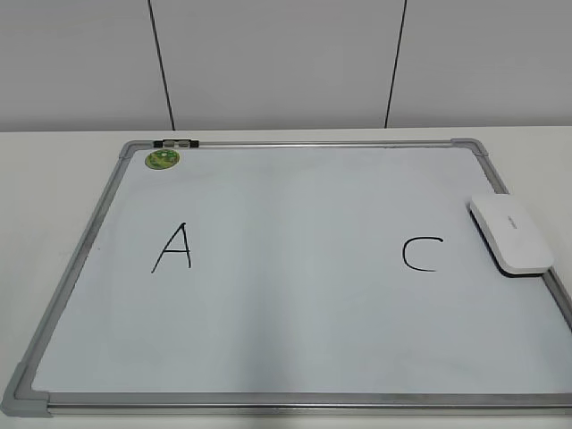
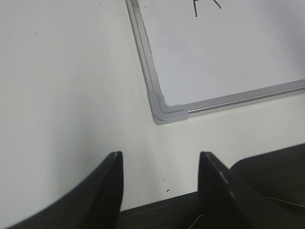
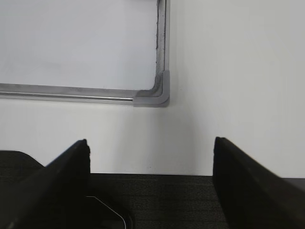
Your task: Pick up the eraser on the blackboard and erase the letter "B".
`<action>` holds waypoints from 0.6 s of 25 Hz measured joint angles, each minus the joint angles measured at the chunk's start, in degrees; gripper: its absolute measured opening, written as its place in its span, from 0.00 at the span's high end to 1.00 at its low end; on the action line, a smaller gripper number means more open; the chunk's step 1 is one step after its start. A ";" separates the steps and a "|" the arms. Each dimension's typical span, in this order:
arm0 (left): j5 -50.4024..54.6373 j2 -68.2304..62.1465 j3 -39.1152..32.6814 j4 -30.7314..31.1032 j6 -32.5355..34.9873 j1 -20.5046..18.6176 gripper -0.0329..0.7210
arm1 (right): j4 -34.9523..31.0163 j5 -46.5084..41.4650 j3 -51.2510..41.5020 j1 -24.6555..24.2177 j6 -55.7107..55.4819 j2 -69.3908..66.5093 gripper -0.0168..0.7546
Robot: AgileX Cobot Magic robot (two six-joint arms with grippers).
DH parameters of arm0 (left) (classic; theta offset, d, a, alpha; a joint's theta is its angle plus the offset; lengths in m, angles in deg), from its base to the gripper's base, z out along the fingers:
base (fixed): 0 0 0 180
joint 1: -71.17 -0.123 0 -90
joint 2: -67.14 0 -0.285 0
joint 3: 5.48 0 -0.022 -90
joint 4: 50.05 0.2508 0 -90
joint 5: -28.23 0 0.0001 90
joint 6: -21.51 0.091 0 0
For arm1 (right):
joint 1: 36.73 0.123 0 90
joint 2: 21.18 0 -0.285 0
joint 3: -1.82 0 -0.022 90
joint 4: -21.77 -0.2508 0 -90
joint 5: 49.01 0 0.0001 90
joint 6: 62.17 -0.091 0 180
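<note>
The white glossy eraser [image 1: 511,234] lies on the right edge of the blackboard [image 1: 295,366], just right of a black "C" [image 1: 421,254]. A black "A" [image 1: 172,248] stands on the board's left half. No letter "B" shows between them; that area is blank white. Neither gripper appears in the exterior view. My left gripper [image 2: 161,160] is open and empty above the bare table, near the board's front left corner [image 2: 164,110]. My right gripper [image 3: 151,145] is open and empty above the table, near the board's front right corner [image 3: 155,95].
A small round green magnet [image 1: 163,159] sits at the board's back left, beside a black clip [image 1: 176,142] on the frame. White table [image 1: 54,170] surrounds the board. A dark mat [image 3: 157,200] lies at the table's near edge under both grippers.
</note>
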 joint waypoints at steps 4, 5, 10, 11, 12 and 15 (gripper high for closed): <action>0.00 0.00 0.00 0.00 0.00 0.00 0.47 | 0.00 0.09 0.00 0.00 -0.09 0.00 0.21; 0.00 0.00 0.00 0.00 0.00 0.00 0.47 | 0.00 0.09 0.00 0.00 -0.09 0.00 0.21; -0.13 1.62 -0.05 0.00 0.00 -1.27 0.49 | 0.00 0.09 0.00 -0.14 -0.09 0.31 0.21; -0.13 2.25 -0.05 0.00 0.00 -2.23 0.49 | 0.00 0.09 0.00 -0.62 -0.09 0.72 0.21; -0.13 3.12 -0.05 0.00 0.00 -3.32 0.50 | 0.10 0.09 0.00 -0.95 -0.09 1.29 0.21; -0.13 6.22 -0.05 0.00 0.00 -6.60 0.50 | 0.12 0.09 0.00 -1.98 -0.09 4.10 0.21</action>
